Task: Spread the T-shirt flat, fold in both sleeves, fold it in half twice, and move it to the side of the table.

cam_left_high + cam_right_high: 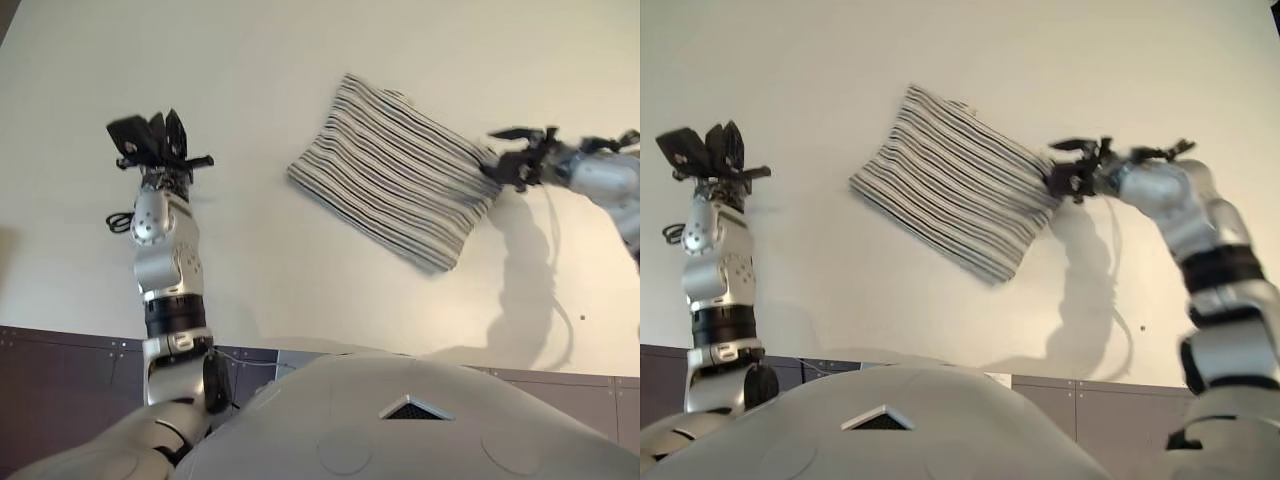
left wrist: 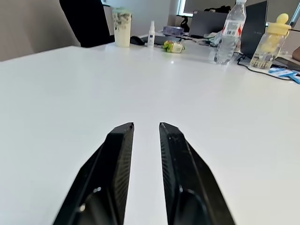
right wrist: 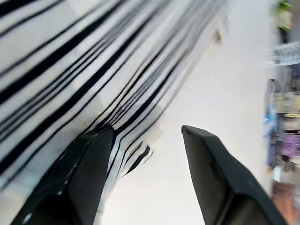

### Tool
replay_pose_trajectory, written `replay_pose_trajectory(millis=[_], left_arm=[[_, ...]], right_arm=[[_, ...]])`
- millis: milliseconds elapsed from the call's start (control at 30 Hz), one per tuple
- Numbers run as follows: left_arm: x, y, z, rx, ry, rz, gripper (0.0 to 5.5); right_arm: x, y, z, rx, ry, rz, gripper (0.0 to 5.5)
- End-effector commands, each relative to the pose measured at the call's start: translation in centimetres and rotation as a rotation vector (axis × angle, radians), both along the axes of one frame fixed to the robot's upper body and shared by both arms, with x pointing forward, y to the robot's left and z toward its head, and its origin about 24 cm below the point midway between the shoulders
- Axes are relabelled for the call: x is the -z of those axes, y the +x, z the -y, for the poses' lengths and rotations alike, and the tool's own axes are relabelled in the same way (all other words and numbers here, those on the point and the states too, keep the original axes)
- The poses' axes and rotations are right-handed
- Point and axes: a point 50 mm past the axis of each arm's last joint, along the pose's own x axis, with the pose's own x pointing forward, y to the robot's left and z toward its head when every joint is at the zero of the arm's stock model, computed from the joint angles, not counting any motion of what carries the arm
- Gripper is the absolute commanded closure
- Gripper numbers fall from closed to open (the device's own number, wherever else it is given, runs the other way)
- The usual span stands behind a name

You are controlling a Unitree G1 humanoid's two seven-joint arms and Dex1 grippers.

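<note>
The T-shirt (image 1: 390,170), white with black stripes, lies folded into a compact rectangle on the white table (image 1: 300,60), set at an angle right of the middle. My right gripper (image 1: 512,155) is at the shirt's right corner. In the right wrist view its fingers (image 3: 84,168) stand open, one resting at the striped edge (image 3: 70,61) and the other over bare table. My left gripper (image 1: 150,138) is well to the left of the shirt, above bare table. Its two black fingers (image 2: 117,159) are a narrow gap apart with nothing between them.
At the table's far side stand a cup (image 2: 122,28), a small spray bottle (image 2: 151,33), a clear water bottle (image 2: 229,33) and a yellow bottle (image 2: 269,40). The table's near edge (image 1: 300,345) runs just in front of my torso.
</note>
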Motion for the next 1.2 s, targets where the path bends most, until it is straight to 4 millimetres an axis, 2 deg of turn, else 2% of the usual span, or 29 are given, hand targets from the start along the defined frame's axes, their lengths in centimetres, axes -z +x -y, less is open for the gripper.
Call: replay_pose_trajectory(millis=[33, 133, 200, 267, 333, 467, 667, 800, 867, 900, 967, 1033, 1100, 1200], left_arm=[[-0.8, -5.7, 2.3, -0.056, -0.032, -0.072, 4.50], [-1.7, -5.7, 2.6, 0.007, 0.009, -0.092, 4.50], [-2.4, -5.8, 2.5, 0.043, 0.046, -0.104, 4.50], [-3.1, -5.8, 2.7, 0.103, 0.082, -0.113, 4.50], [-3.7, -6.1, 2.9, 0.159, 0.103, -0.109, 4.50], [-4.2, -7.5, 3.1, 0.259, 0.142, -0.118, 4.50], [-4.2, -7.6, 3.0, 0.305, 0.185, -0.114, 4.50], [-4.3, -7.6, 2.7, 0.326, 0.200, -0.103, 4.50], [-4.3, -7.3, 2.6, 0.332, 0.213, -0.097, 4.50], [-4.3, -6.9, 2.7, 0.338, 0.214, -0.088, 4.50], [-4.3, -6.0, 3.0, 0.344, 0.211, -0.064, 4.50], [-4.3, -4.1, 3.6, 0.370, 0.208, -0.028, 4.50], [-4.5, -2.2, 4.1, 0.397, 0.208, 0.004, 4.50], [-4.3, -1.0, 3.9, 0.375, 0.202, 0.029, 4.50]], right_arm=[[-1.9, -9.9, -6.1, -0.361, 0.076, -0.426, 2.82], [0.3, -10.5, -9.1, -0.301, 0.134, -0.340, 2.82], [0.7, -10.6, -11.2, -0.220, 0.188, -0.302, 2.82], [0.7, -10.8, -11.7, -0.142, 0.199, -0.285, 2.82], [0.5, -10.9, -11.2, -0.095, 0.174, -0.280, 2.82], [-0.3, -9.8, -9.5, -0.076, 0.114, -0.260, 2.82], [-1.2, -9.2, -7.6, -0.057, 0.063, -0.255, 2.82], [-1.1, -9.0, -6.3, -0.064, -0.007, -0.259, 2.82], [-1.5, -7.5, -7.1, -0.024, 0.084, -0.175, 2.82], [-2.0, -6.0, -7.6, 0.035, 0.154, -0.087, 2.82], [-2.5, -1.7, -8.1, 0.214, 0.257, 0.111, 2.82], [-0.8, 1.4, -7.9, 0.349, 0.241, 0.204, 2.82], [1.0, 2.9, -7.5, 0.430, 0.199, 0.232, 2.82], [2.7, 4.3, -6.5, 0.517, 0.144, 0.251, 2.82]])
